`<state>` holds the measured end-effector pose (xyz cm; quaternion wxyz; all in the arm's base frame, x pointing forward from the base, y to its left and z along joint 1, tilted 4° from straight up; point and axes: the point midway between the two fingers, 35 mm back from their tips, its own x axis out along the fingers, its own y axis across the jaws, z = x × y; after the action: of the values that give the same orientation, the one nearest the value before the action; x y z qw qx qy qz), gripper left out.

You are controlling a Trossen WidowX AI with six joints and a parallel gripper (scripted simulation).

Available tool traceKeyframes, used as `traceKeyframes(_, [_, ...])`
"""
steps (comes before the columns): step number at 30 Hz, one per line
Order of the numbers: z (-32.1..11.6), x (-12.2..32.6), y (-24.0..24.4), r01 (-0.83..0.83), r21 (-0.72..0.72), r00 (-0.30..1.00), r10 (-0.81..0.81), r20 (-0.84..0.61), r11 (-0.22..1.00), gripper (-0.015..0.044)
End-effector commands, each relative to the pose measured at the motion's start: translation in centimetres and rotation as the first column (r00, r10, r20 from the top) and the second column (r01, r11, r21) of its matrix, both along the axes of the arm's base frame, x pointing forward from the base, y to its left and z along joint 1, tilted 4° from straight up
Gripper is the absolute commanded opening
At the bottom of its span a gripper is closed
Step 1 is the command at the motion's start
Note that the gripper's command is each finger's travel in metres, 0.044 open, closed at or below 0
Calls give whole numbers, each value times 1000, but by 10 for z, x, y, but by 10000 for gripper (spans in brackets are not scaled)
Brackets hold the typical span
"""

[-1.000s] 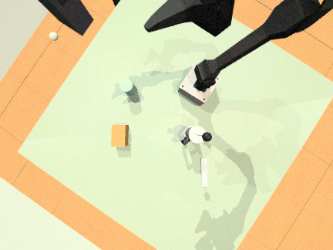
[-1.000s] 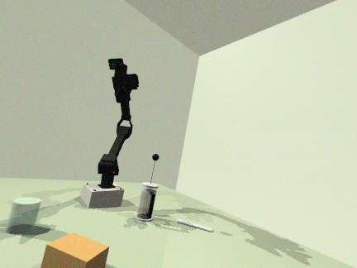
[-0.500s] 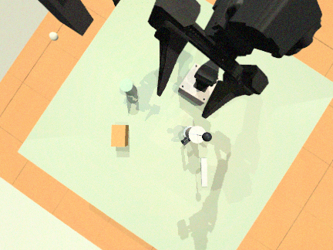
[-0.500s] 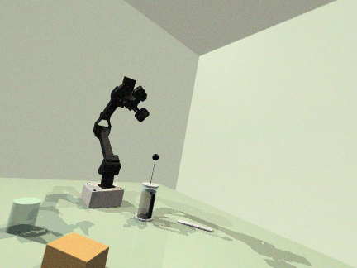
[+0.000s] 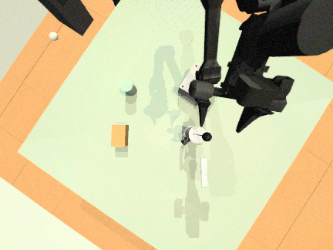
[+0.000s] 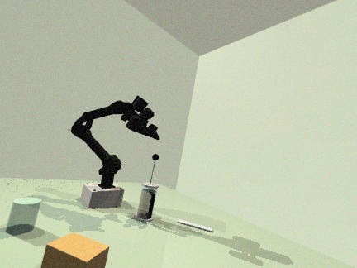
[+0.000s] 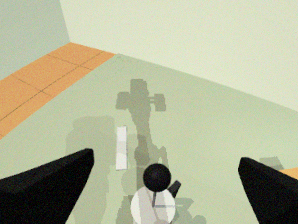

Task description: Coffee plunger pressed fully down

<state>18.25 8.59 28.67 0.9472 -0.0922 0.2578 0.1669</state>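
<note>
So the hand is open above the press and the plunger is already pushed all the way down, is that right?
Not quite. The hand is open above the press, but the plunger is still fully raised: the exterior view shows its knob standing high on the rod above the lid.

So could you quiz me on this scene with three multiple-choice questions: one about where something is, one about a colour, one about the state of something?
1. Where is the hand?
A. Above the plunger knob, not touching
B. Clamped on the knob
C. Resting on the table

2. What colour is the cube?
A. Blue
B. Orange
C. Black

3. How does the plunger of the coffee press stand?
A. Fully pressed down
B. Raised, rod sticking up
C. Lying beside the press

Answers: 1 A, the exterior view shows a gap between hand and knob. 2 B, it is orange in both the exterior and top views. 3 B, the knob stands high above the lid.
</note>
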Motion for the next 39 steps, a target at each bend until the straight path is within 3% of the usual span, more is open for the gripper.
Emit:
traceKeyframes(1, [-7, -3, 4, 3, 25, 1000, -2, -12, 1000, 440])
traceKeyframes(10, [-64, -3, -2, 8, 25, 1000, -8, -11, 1000, 440])
traceKeyframes(39, [-84, 28, 8, 13, 26, 1000, -13, -8, 1000, 440])
